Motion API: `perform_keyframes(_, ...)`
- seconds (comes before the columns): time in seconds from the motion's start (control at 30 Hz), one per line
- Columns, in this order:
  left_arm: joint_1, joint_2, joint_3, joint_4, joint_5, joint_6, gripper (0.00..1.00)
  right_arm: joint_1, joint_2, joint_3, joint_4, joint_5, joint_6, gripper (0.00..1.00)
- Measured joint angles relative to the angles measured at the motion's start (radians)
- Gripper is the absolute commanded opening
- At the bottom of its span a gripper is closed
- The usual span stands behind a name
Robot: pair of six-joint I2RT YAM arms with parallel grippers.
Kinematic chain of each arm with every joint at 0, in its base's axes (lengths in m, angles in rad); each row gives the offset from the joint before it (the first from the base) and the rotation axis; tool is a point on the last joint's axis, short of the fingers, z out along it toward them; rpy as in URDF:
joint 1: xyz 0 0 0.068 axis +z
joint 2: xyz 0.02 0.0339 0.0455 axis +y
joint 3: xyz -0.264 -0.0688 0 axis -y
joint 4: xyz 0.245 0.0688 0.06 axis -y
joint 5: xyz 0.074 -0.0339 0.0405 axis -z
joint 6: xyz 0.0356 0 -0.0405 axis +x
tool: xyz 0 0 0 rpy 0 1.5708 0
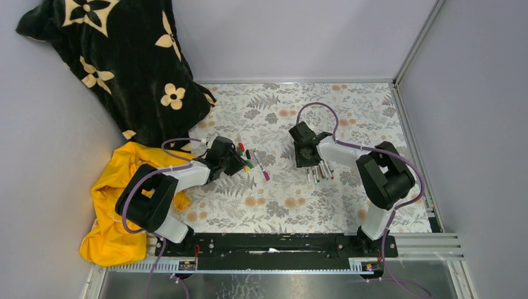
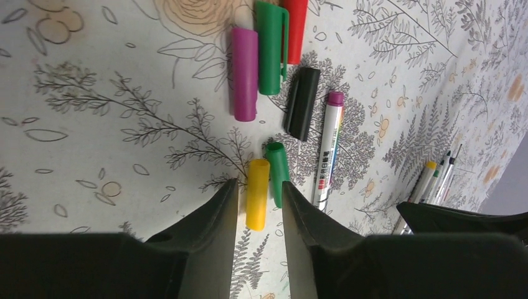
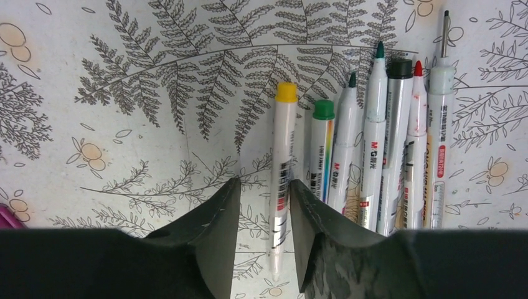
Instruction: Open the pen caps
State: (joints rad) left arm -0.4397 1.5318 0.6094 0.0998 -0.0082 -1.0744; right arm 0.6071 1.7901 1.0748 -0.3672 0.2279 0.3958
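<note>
**Item 1: left gripper** [image 2: 259,185]. Released. The jaws stand apart, with table showing on both sides of what lies between them.
- Between the jaws: yellow cap [image 2: 257,199], flat on the table, long axis running straight out along the fingers.
- Touching it on the right: short green cap [image 2: 277,169].
- Further out: black cap [image 2: 302,103], magenta cap [image 2: 245,75], long green cap [image 2: 271,47] and red cap [image 2: 295,28], loosely parallel and all off their pens.
- Just right of the jaws: magenta-ended pen [image 2: 329,152], lying alone, axis nearly parallel to the fingers.
- Arm pose: elbow folded, forearm reaching forward and to the right, wrist low over the caps.

**Item 2: right gripper** [image 3: 264,182]. Released. The jaws are apart and loosely straddle the yellow-ended pen [image 3: 283,174], which runs along the fingers and sits closer to the right finger.
- To its right: row of pens [image 3: 373,156], side by side and parallel, tips pointing away from the wrist. Several show bare nibs. You cannot tell whether the black-ended pen [image 3: 399,124] keeps its cap.
- Arm pose: reaching forward and to the left, wrist low over the row.

**Note for you.** The magenta-ended pen lies between the two arms and nearer the left one. Line the left jaws across its barrel if you go for it.
</note>
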Motion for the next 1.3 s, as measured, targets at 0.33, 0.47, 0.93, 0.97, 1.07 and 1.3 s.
perform_keyframes(0.33,0.010,-0.117,-0.013,-0.084,-0.026,0.000,0.48,0.043,-0.024,0.065,-0.082,0.053,-0.029,0.47)
perform_keyframes(0.47,0.011,-0.180,-0.013,-0.111,-0.031,0.000,0.62,0.094,-0.030,0.167,-0.112,0.068,-0.050,0.50)
perform_keyframes(0.93,0.011,-0.371,-0.027,-0.172,-0.037,0.000,0.75,0.201,0.150,0.454,-0.129,-0.036,-0.085,0.60)
perform_keyframes(0.97,0.011,-0.382,-0.029,-0.177,-0.037,0.000,0.76,0.206,0.171,0.464,-0.129,-0.041,-0.085,0.60)
perform_keyframes(1.07,0.014,-0.416,-0.034,-0.194,-0.037,0.000,0.76,0.222,0.228,0.499,-0.134,-0.066,-0.085,0.61)
perform_keyframes(1.3,0.016,-0.484,-0.049,-0.230,-0.038,0.000,0.76,0.244,0.304,0.579,-0.148,-0.084,-0.084,0.60)
